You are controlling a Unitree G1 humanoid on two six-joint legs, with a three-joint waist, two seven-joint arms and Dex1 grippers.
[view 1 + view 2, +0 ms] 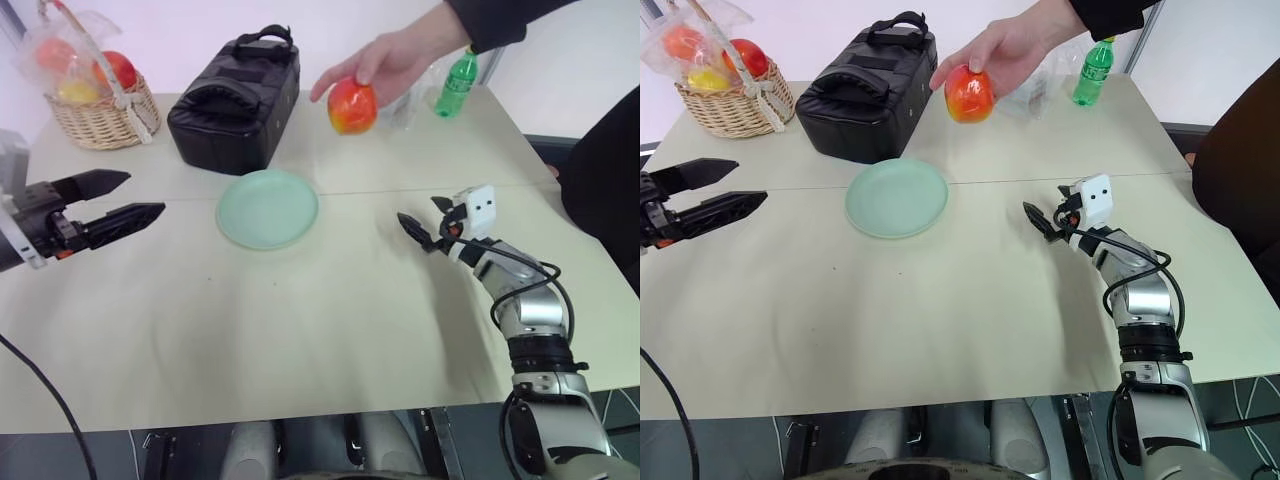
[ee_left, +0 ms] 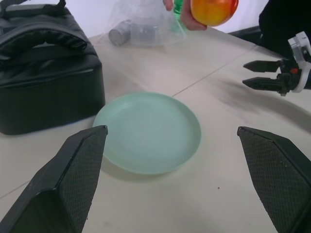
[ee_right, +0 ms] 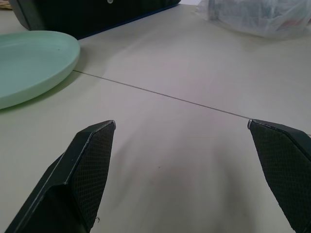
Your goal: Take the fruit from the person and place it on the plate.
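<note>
You've got one fruit (image 1: 351, 106) in the person's hand (image 1: 392, 58), one empty plate (image 1: 267, 208); left gripper (image 1: 128, 198) and right gripper (image 1: 423, 226) both spread, holding nothing.

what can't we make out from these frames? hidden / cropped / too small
- Far side of the fruit, head views: covered by the person's hand.
- The fruit's top, left wrist view: cut off by the frame edge.
- Contents of the clear bag, left wrist view: blurred behind plastic.
- Black bag interior: zipped shut.
- Green bottle label: too small to read.
- Wrapped fruits in the wicker basket: hazed by film.
</note>
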